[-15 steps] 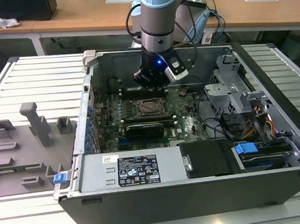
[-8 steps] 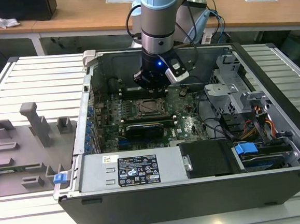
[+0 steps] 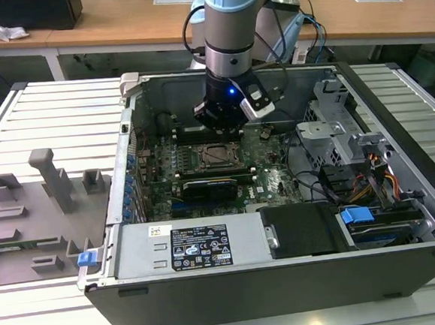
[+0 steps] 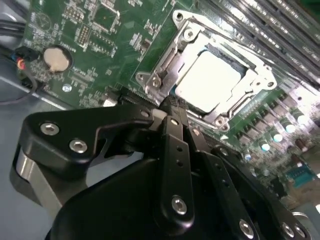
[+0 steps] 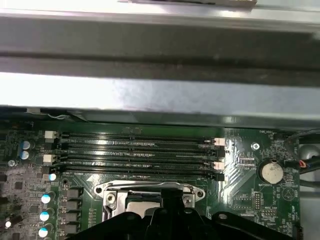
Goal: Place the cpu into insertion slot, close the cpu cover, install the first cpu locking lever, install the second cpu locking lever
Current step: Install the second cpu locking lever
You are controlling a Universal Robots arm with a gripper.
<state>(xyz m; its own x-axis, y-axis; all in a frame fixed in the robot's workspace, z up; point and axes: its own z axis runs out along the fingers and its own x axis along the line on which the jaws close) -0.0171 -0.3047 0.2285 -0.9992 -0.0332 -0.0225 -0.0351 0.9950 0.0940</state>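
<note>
The cpu [image 4: 212, 82], a silvery square chip, sits in the insertion slot on the green motherboard [image 4: 95, 45]; the slot itself is mostly hidden beneath it. The cpu cover [image 4: 167, 62], a silver frame with a square window, lies flat around the chip. In the second wrist view my gripper [image 4: 169, 107] is shut, with its black fingertips at the edge of the cover frame. Nothing is pinched between them. In the exterior view the gripper [image 3: 222, 128] hangs just behind the cpu [image 3: 218, 155] inside the open computer case. Its dark tip [image 5: 167, 197] also shows in the first wrist view.
Long black memory slots [image 5: 140, 150] run just beyond the socket, with the case wall [image 5: 160, 95] behind them. A coin battery [image 4: 56, 59] sits nearby. A black expansion card [image 3: 208, 186], the power supply [image 3: 198, 247] and a drive cage [image 3: 328, 131] crowd the case. Grey fixtures [image 3: 40, 206] lie outside.
</note>
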